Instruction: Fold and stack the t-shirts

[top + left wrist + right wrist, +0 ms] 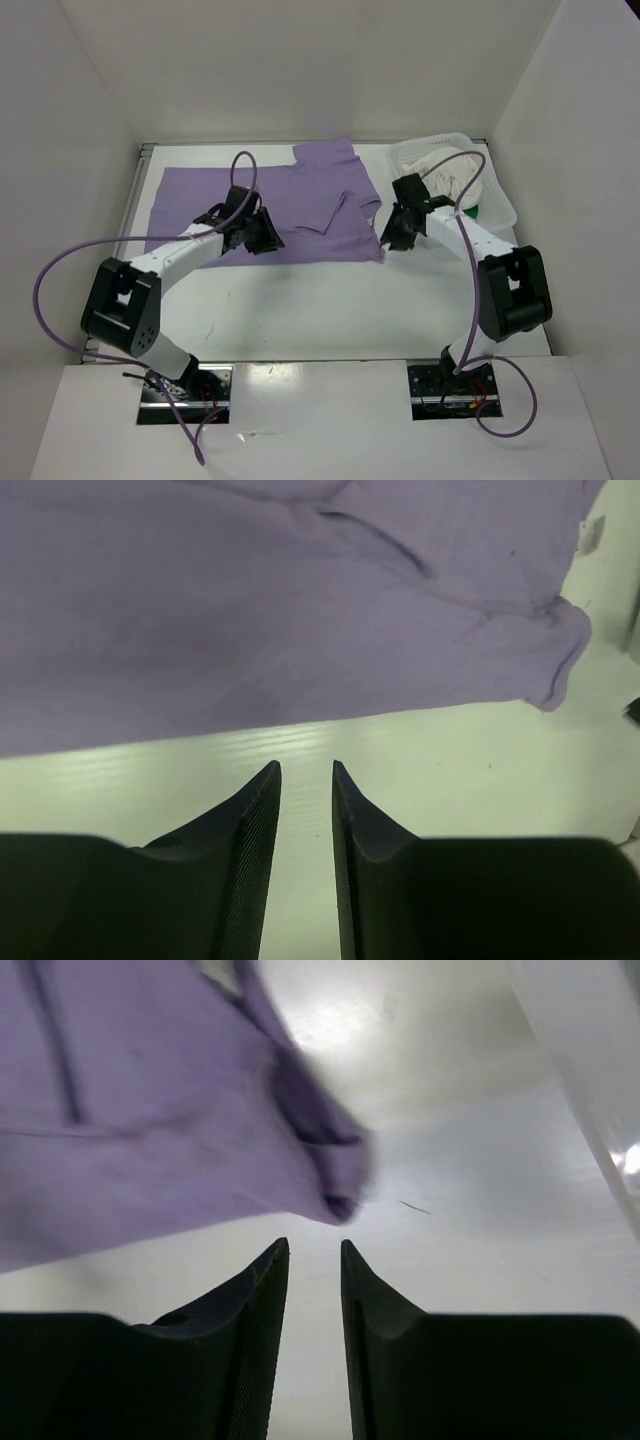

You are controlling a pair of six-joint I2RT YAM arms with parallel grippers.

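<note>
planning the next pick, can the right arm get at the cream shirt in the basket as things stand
Probably yes: the right gripper hangs empty beside the basket, and the cream shirt lies uncovered on top; only the basket wall must be cleared.

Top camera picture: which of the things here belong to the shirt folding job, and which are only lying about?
Belong to the job:
- purple shirt, spread on the table
- white shirt, in the basket
- green shirt, barely showing in the basket
- basket
- table

Only lying about:
- nothing
</note>
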